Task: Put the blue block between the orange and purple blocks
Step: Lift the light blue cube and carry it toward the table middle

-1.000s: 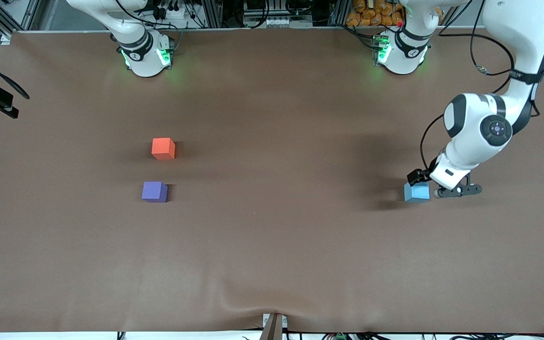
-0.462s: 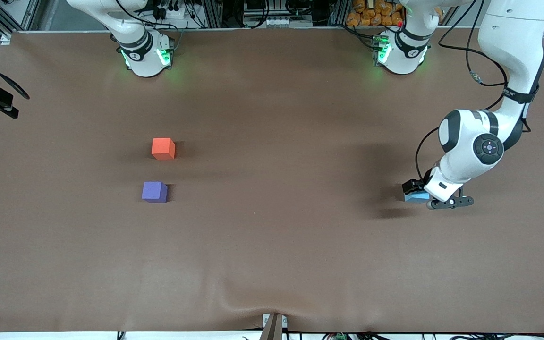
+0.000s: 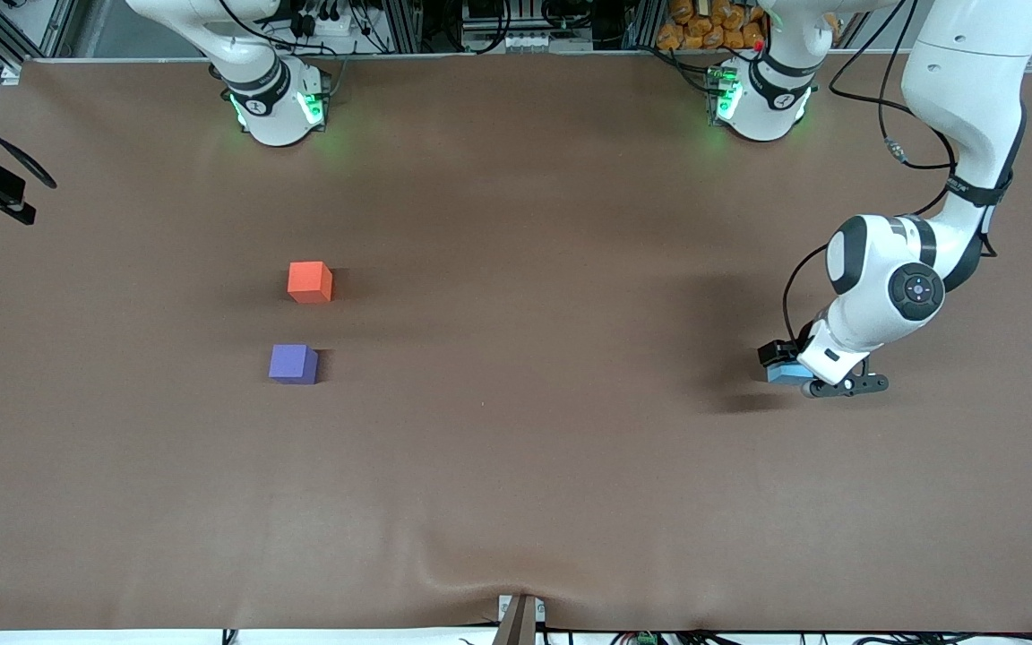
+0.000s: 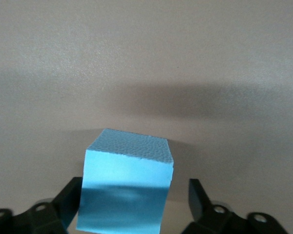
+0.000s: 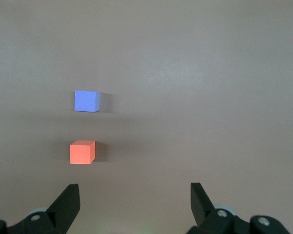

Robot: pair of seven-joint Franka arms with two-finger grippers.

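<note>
I've got L gripper (image 3: pixel 804 380) low, fingers wide astride the sky-blue matte cube (image 4: pixel 124 187) for pickup; R gripper (image 5: pixel 134 207), waiting, spread wide, nothing held, over the orange-red cube (image 3: pixel 310 282) and violet cube (image 3: pixel 293 364).

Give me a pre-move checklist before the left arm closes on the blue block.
1. Blue block sits between the left gripper fingers: ok, one finger at its side, the other apart from it.
2. Left gripper open: ok.
3. Block flat on the table: ok.
4. Gap between orange block and purple block free: ok, bare table between them.
5. Gap wide enough for the block: cannot tell, looks tight.
6. Right gripper out of the way: ok, it waits open, high over the orange and purple blocks.
</note>
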